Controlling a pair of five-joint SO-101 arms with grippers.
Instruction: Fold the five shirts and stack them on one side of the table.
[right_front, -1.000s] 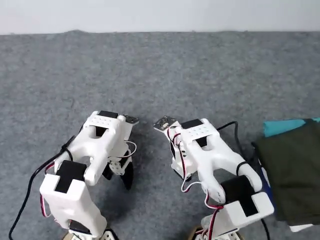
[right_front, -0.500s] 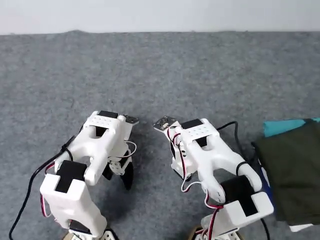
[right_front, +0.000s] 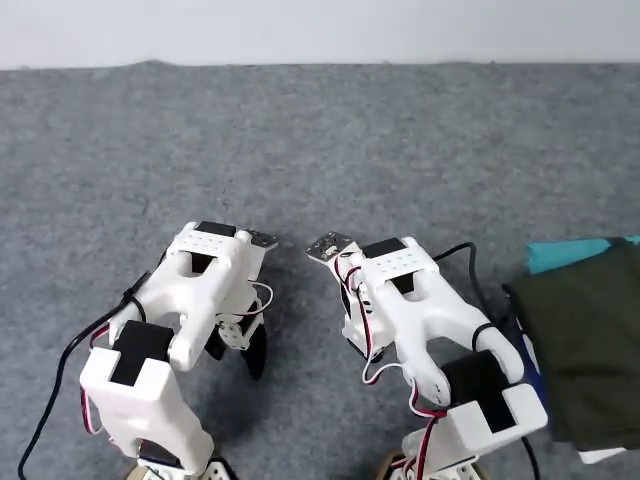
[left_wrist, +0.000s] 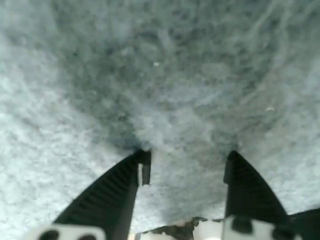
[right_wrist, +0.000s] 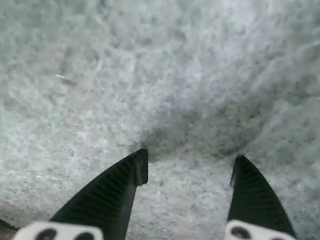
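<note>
The left gripper (left_wrist: 187, 156) and right gripper (right_wrist: 190, 159) hung spread open and empty just above the grey felt (right_front: 320, 150), the stack of folded shirts (right_front: 590, 340) lying beside the right one, where a stray sweep could knock it askew.

Shirts (right_front: 580, 300) are sitting folded in 1 stack at the right edge of the counter (right_front: 350, 150), partly cut off by the high view's border. Dark olive shirt (right_front: 590, 350) is lying flat on top, covering most of the pile. Teal shirt (right_front: 560, 252) is poking out at the far side. Blue shirt (right_front: 532, 372) is showing as a thin strip w/ white shirt (right_front: 600, 456) peeking out at the near corner.
</note>
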